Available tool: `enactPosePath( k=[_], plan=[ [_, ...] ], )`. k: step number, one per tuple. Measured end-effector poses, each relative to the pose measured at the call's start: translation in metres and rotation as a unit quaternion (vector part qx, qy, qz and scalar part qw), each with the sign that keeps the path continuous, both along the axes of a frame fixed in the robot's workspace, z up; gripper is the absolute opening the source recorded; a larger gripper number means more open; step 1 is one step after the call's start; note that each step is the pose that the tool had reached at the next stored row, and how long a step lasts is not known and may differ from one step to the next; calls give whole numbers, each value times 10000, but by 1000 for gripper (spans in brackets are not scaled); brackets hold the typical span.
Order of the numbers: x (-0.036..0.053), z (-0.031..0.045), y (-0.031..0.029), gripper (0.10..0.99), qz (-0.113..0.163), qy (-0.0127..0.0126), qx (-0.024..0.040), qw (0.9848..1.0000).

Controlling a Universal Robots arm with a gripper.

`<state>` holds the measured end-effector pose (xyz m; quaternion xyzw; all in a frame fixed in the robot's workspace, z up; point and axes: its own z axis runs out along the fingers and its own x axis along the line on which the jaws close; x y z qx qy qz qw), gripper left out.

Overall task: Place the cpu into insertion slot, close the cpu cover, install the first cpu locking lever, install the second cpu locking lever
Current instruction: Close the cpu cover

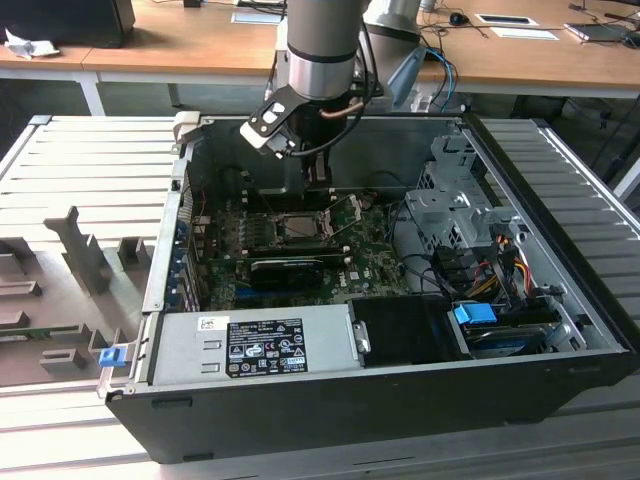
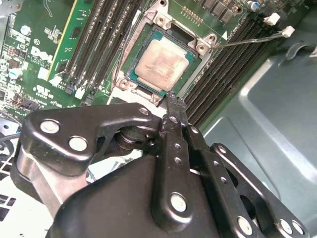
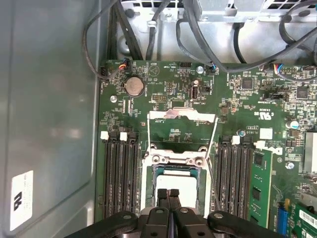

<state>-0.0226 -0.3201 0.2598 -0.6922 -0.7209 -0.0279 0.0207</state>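
The cpu [image 2: 161, 61], a dull silver square, lies flat in the insertion slot [image 2: 132, 79] on the green motherboard; in the first wrist view the cpu [image 3: 179, 182] shows just beyond my fingertips. The cpu cover [image 3: 182, 114], a thin metal frame, is swung open away from the slot, with green board showing through its window. A thin locking lever [image 2: 252, 38] stands up free beside the slot. My gripper [image 2: 171, 97] is shut with nothing in it and hovers right over the slot's edge. In the exterior view the gripper [image 1: 318, 183] hangs above the slot [image 1: 299, 226].
Memory slots [image 3: 120, 173] flank the socket on both sides. A green memory module [image 1: 285, 270] sits in front of it. The case's grey wall [image 3: 49, 109] is close on one side, with cables [image 3: 148, 29] and a drive cage [image 1: 455, 205] near.
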Motion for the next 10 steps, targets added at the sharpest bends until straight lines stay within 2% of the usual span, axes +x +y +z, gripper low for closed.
enactPosePath(
  k=[3,5,10],
  plan=[
    [0,63,1,106,0,0,0,10000],
    [17,63,1,106,4,0,4,10000],
    [124,64,1,106,12,0,2,10000]
  ],
)
